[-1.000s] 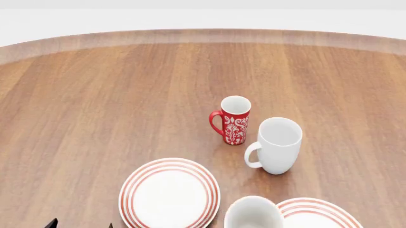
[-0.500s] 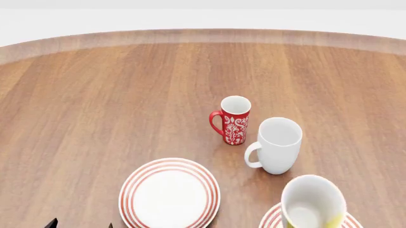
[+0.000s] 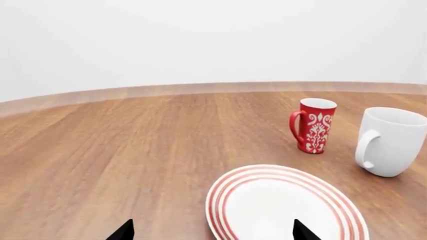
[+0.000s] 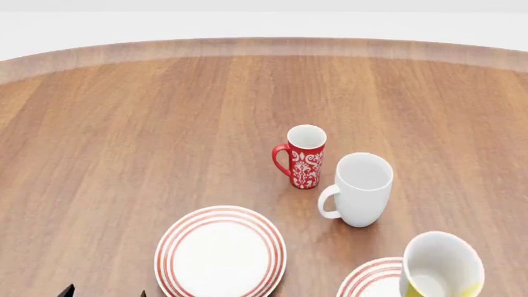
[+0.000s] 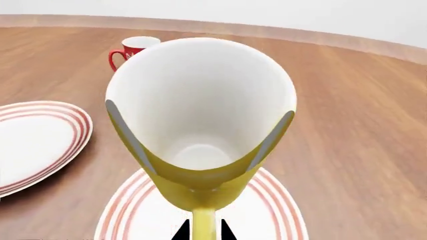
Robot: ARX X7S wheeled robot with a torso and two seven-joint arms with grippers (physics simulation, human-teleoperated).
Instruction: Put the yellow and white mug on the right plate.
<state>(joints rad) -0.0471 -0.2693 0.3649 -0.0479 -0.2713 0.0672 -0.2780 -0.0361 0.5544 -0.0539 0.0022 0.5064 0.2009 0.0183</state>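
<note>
The yellow and white mug [image 5: 200,130] is hanging in the air directly over the right plate [image 5: 277,212], not touching it, its open white mouth tilted toward the right wrist camera. The right gripper [image 5: 202,231] is sitting just in front of the mug, its two dark fingertips pinching the yellow handle between them. In the head view the mug [image 4: 439,267] is showing on the far-right side of the right plate [image 4: 371,281]. The left gripper [image 3: 212,231] is idling with fingertips spread wide, holding nothing, hovering at the near edge of the left plate [image 3: 287,205], well apart from the right plate.
</note>
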